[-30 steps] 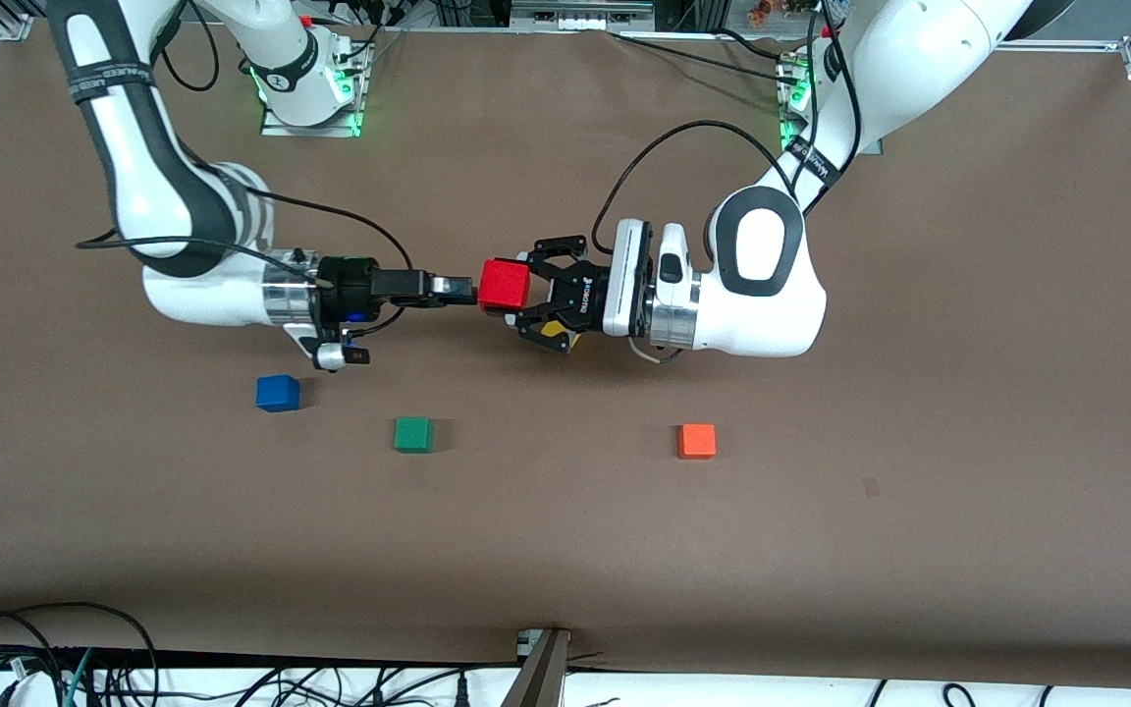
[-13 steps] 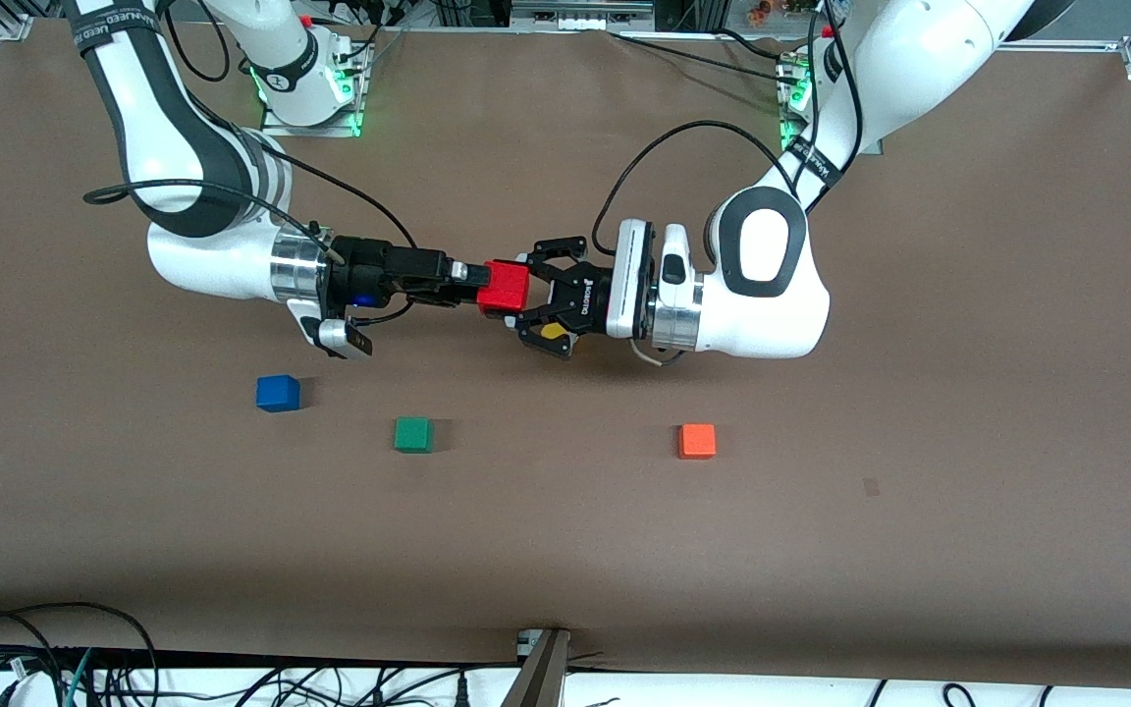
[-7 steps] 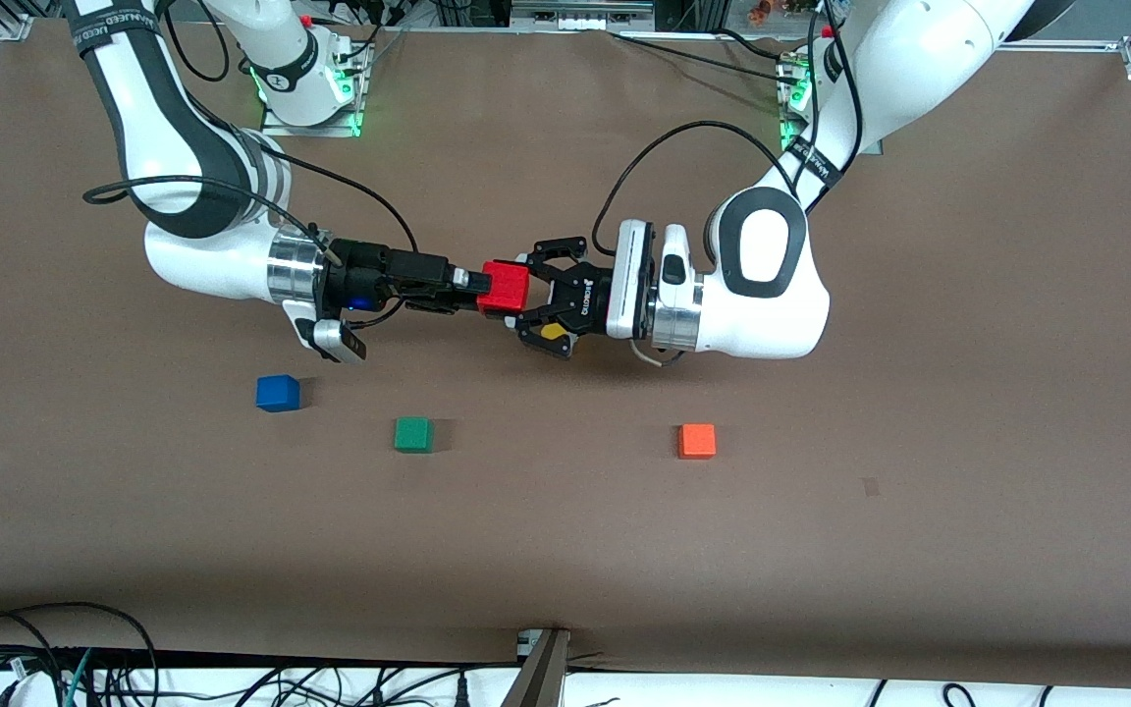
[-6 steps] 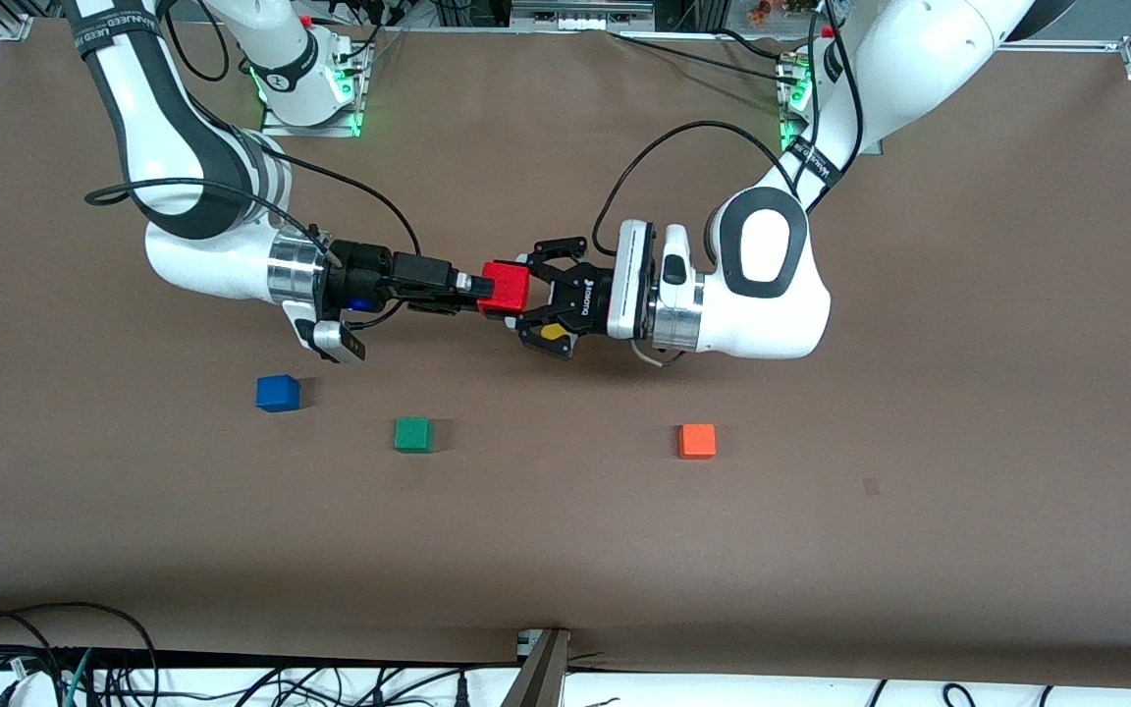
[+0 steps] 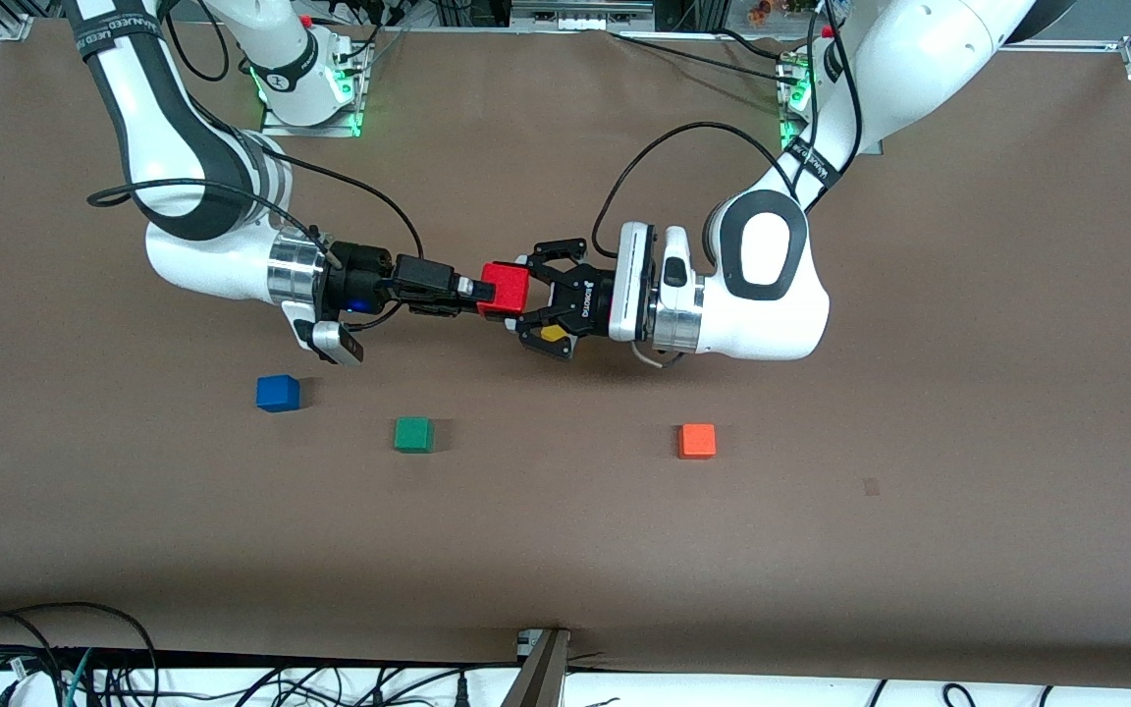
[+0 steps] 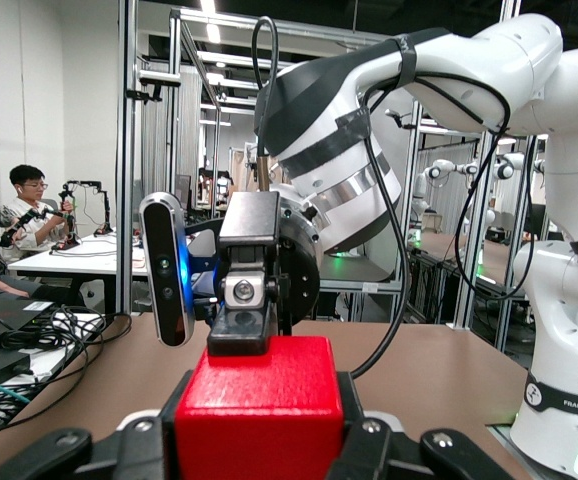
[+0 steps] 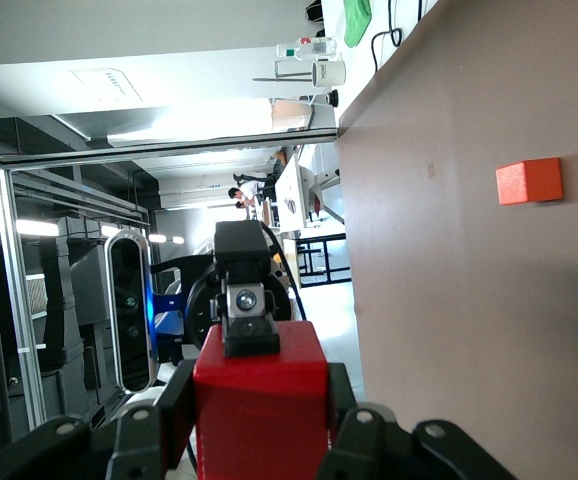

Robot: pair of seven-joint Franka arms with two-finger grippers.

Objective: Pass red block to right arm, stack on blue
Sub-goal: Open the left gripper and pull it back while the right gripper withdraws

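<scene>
Right gripper (image 5: 479,292) has closed in on red block (image 5: 505,288), fingers unclear; left gripper (image 5: 532,295) still grasps it above counter (image 5: 565,530).

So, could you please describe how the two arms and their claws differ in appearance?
Both arms are glossy white with dark grey bands and trailing black cables. The right claw is slim and black, behind a silver wrist ring and a small blue light. The left claw is wider, with black linked fingers, white lettering and a white flanged wrist.
</scene>
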